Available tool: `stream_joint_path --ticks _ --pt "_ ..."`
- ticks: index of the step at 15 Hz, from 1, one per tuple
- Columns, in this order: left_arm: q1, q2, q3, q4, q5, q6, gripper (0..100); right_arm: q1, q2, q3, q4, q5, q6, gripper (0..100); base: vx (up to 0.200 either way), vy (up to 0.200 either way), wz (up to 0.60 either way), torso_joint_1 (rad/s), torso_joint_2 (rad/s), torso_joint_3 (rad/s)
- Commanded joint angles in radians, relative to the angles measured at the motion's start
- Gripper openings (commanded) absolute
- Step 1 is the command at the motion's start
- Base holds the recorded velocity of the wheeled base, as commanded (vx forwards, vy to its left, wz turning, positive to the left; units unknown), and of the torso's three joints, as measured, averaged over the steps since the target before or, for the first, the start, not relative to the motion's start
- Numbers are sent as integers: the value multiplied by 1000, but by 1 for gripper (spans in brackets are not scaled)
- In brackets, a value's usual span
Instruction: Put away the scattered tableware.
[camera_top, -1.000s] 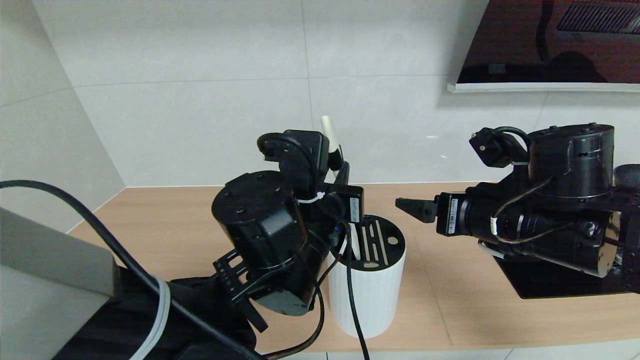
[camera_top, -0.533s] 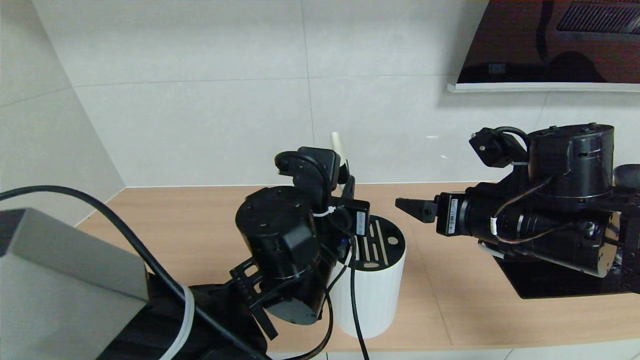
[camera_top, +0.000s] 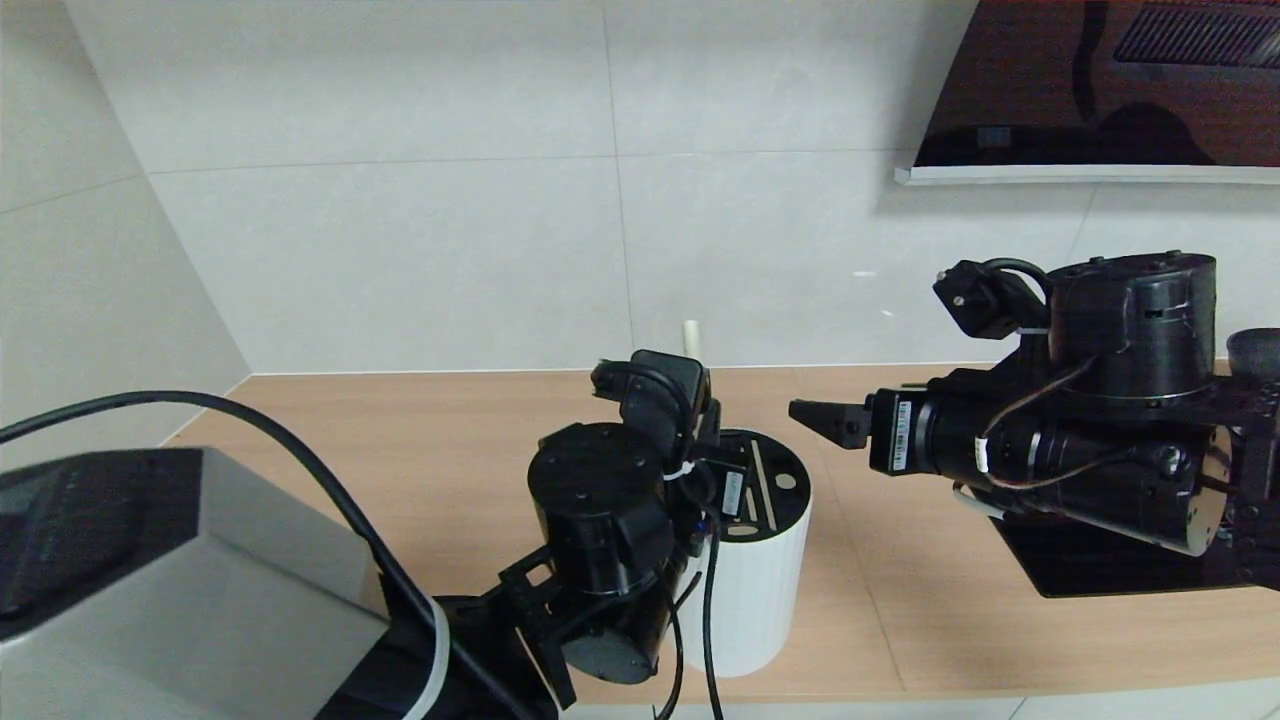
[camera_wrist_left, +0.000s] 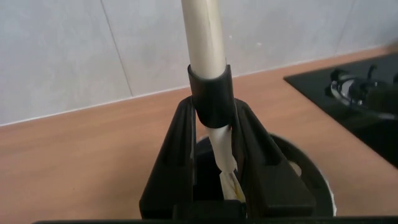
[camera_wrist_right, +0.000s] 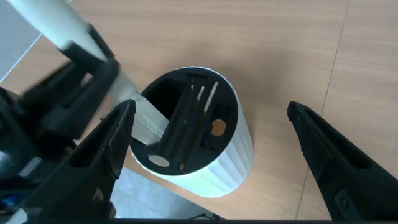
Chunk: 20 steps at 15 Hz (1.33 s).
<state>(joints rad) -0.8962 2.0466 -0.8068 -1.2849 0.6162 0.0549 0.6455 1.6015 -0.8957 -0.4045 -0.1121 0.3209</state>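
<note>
A wooden counter (camera_top: 900, 600) meets a white tiled wall. The left gripper (camera_wrist_left: 211, 93) is clamped on the knife (camera_wrist_left: 202, 31), holding it upright so its blade enters the holder (camera_top: 755, 590). The right gripper (camera_top: 825, 418) hovers to the right, jaws apart, out of the way.

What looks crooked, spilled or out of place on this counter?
Nothing stands out. The white holder stands upright on the wooden counter, with nothing spilled. The left gripper holds a cream-handled knife blade-down in the holder's top.
</note>
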Motion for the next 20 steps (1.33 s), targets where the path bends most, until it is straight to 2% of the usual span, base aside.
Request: stream_joint_path --ticks 1,3,17,18,20 --pt "-1 50 5 -24 0 0 0 0 2 0 -1 0 0 100 0 0 0 0 0 0" --pt "-1 80 5 -47 7 0 0 0 2 0 -1 0 0 100 0 0 0 0 0 0" --pt "-1 98 15 -48 28 2 0 2 -6 1 -1 0 0 100 0 0 0 0 0 0" --pt "-1 99 20 -50 28 2 100 2 -6 1 -1 2 0 100 0 0 0 0 0 0" --pt "-1 98 20 -50 27 2 100 2 -6 1 -1 2 0 100 0 0 0 0 0 0"
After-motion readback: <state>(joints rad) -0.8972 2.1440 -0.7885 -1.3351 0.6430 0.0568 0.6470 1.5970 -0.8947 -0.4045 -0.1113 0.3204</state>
